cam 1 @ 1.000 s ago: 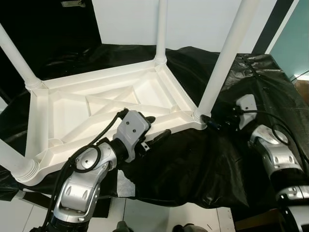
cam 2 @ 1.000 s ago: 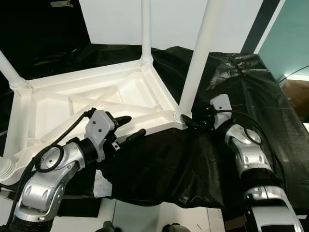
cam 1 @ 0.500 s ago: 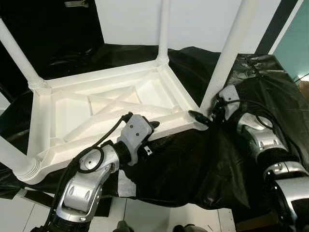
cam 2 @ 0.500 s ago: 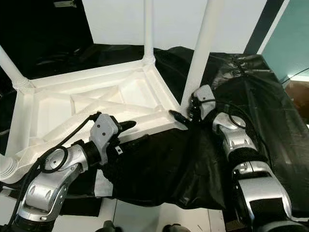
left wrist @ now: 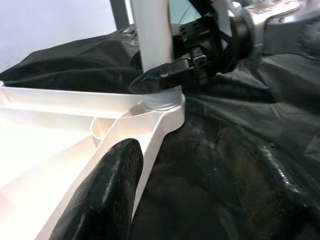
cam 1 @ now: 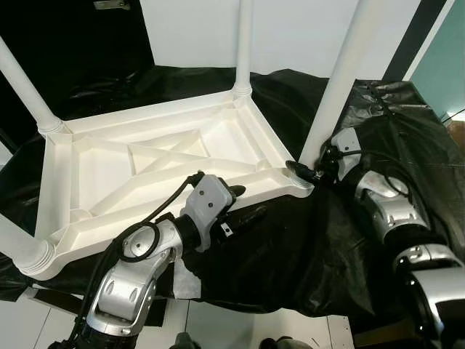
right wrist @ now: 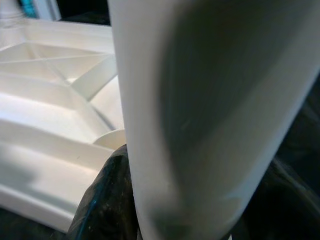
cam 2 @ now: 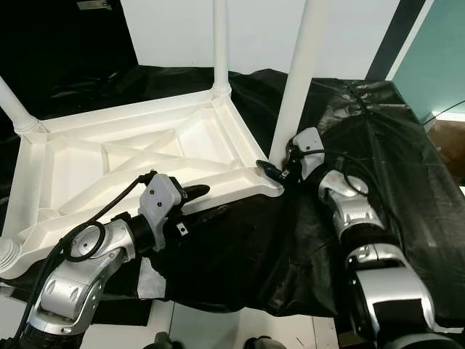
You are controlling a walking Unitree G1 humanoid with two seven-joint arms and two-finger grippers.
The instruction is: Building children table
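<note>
A white plastic children's table (cam 1: 145,116) lies upside down on a black cloth (cam 1: 290,254), its legs pointing up. My right gripper (cam 1: 309,169) is at the base of the near-right leg (cam 1: 338,87). In the right wrist view this leg (right wrist: 200,100) is pressed between both black fingers (right wrist: 107,200). My left gripper (cam 1: 245,203) is open at the table's near rim, left of that corner. One of its fingers (left wrist: 110,190) hovers above the white rim, the other hangs over the cloth.
Three more white legs stand at the far left (cam 1: 25,83), far middle (cam 1: 243,43) and near left (cam 1: 14,243) corners. The cloth drapes over the front edge above a white tiled floor (cam 1: 240,327). A white panel (cam 1: 290,29) stands behind.
My right gripper has moved left from beside the near-right corner and closed around the leg's base. My left gripper has slid a little right along the near rim.
</note>
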